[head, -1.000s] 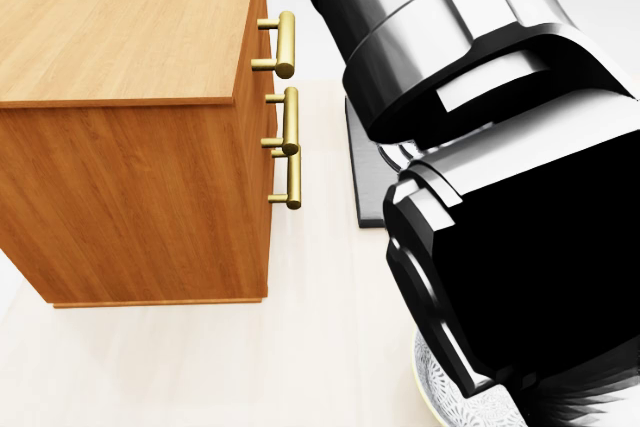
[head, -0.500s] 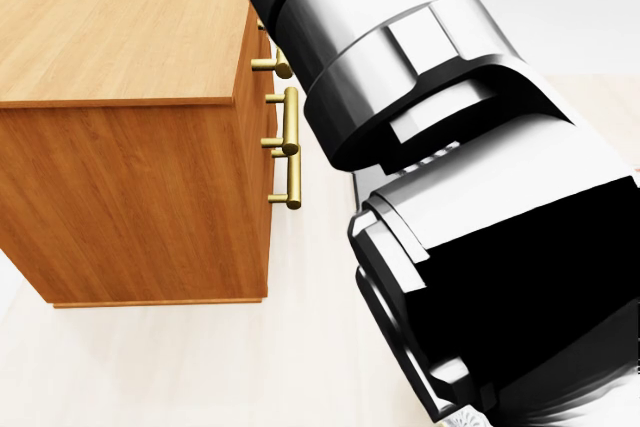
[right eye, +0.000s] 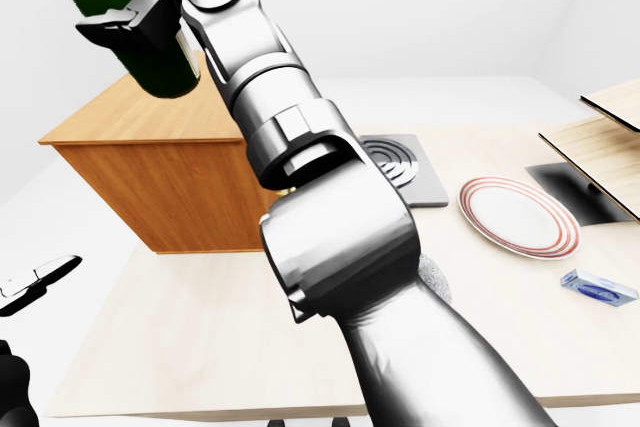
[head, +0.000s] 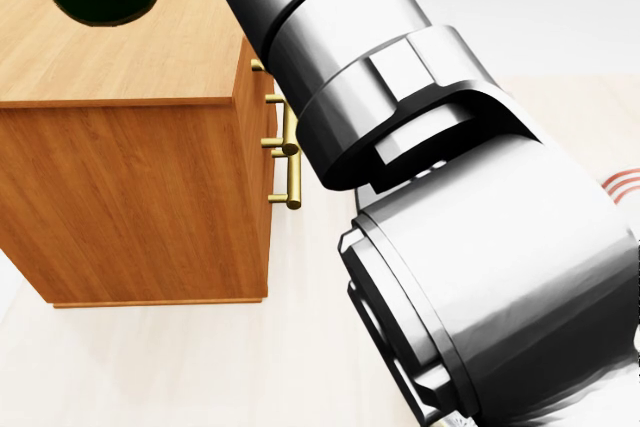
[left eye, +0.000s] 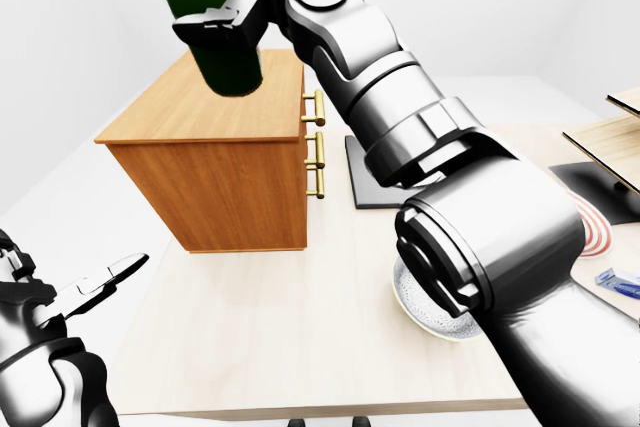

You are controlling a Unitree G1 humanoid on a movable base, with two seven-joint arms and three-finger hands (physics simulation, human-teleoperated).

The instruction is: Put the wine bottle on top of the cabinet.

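1. Green glass marks the bottle, which we see held upright above the cabinet, its base clear of the wooden top.
2. We find the right hand wrapped round the bottle's lower body, fingers closed on it; the right arm crosses the left-eye view from lower right to upper left.
3. We note the left hand low at the left edge of that view, fingers spread and holding nothing.
4. We see brass handles on the cabinet's right face.
5. We place a plate with red rings, a dark burner pad and a small blue box on the table at the right of the right-eye view.
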